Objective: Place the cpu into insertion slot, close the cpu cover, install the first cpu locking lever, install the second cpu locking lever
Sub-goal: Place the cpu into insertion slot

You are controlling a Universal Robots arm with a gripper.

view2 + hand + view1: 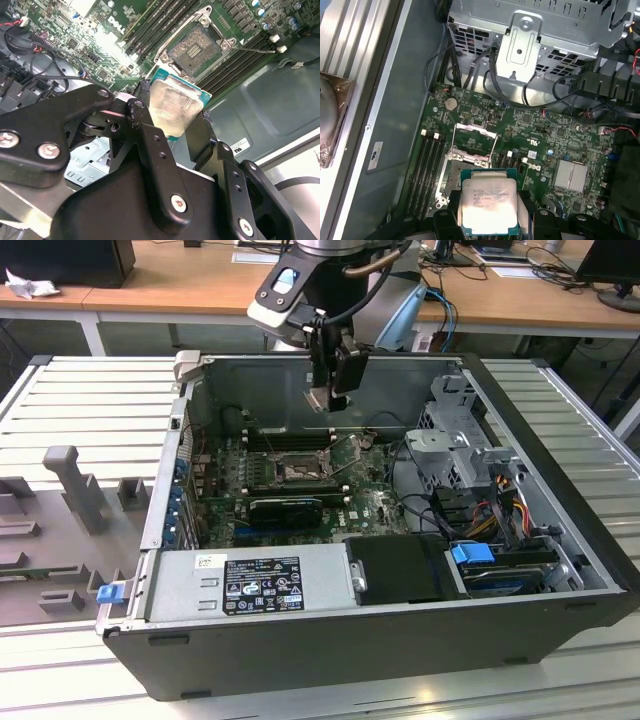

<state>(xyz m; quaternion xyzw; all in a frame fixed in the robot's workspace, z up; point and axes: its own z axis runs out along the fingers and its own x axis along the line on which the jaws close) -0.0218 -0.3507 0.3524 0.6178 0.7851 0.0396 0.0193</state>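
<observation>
above the insertion slot (197,47), fingers (147,135) gripping the cpu (175,107) by its edges, cpu cover (475,131) open

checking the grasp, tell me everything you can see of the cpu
The cpu is a flat square chip with a pale silver-grey metal top bearing small print and a thin green rim. The gripper holds it in the air, black fingers clamped on two opposite edges. It faces top up over the green motherboard, above the open insertion slot and apart from it.
</observation>
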